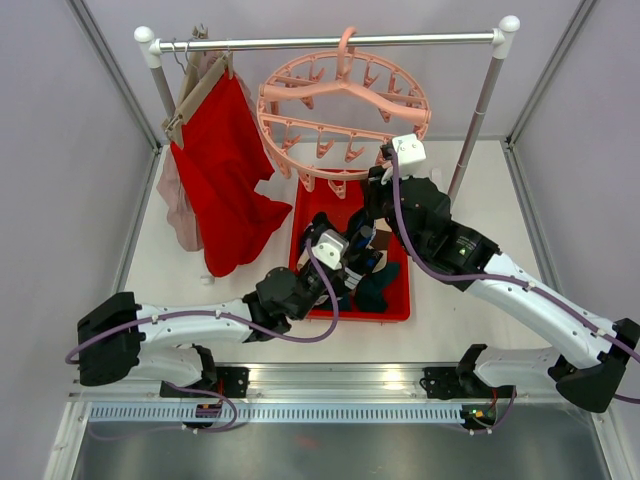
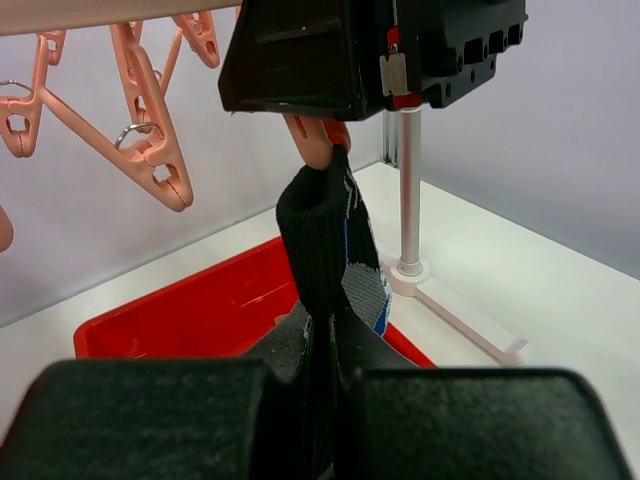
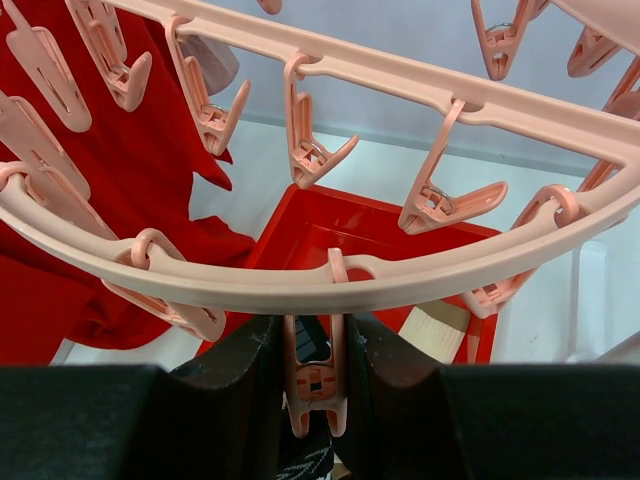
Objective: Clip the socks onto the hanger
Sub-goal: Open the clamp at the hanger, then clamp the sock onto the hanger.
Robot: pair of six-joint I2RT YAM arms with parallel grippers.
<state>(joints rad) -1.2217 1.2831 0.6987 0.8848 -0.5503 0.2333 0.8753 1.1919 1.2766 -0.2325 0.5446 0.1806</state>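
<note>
Far left, on the rail (image 1: pixel 300 44): only a red cloth (image 1: pixel 225 170) and a pale pink one, no part of the job.

Next, the left claw (image 2: pixel 322 380): pinched fully closed on a black sock (image 2: pixel 325 240) with white and blue markings, gripped low on its leg, above the red tray (image 1: pixel 320 205).

Stands upright out of that grip, long axis vertical, cuff uppermost and aimed at the peg (image 3: pixel 312 388) overhead. Touches the peg's lower tip with the cuff edge; impossible to tell whether already between its lips.

Looks light, soft and limp: knitted, stretchy, no stiffness of its own, so likely to flop over unless kept taut from below. Not slippery, not fragile. Best fed in by the doubled cuff rim, thick enough there for a peg to bite, with the lower grip kept well clear of the peg.

Below and slightly right, in the tray: more socks (image 1: pixel 378 290), dark teal, loose in a heap.

Further right, the right claw (image 3: pixel 312 360): partly closed around that same peg, one finger on each side, pressing it. Not clear whether sprung open.

Above it, the pink ring hanger (image 3: pixel 250 290), hooked on the rail, ring roughly level, pegs dangling.
</note>
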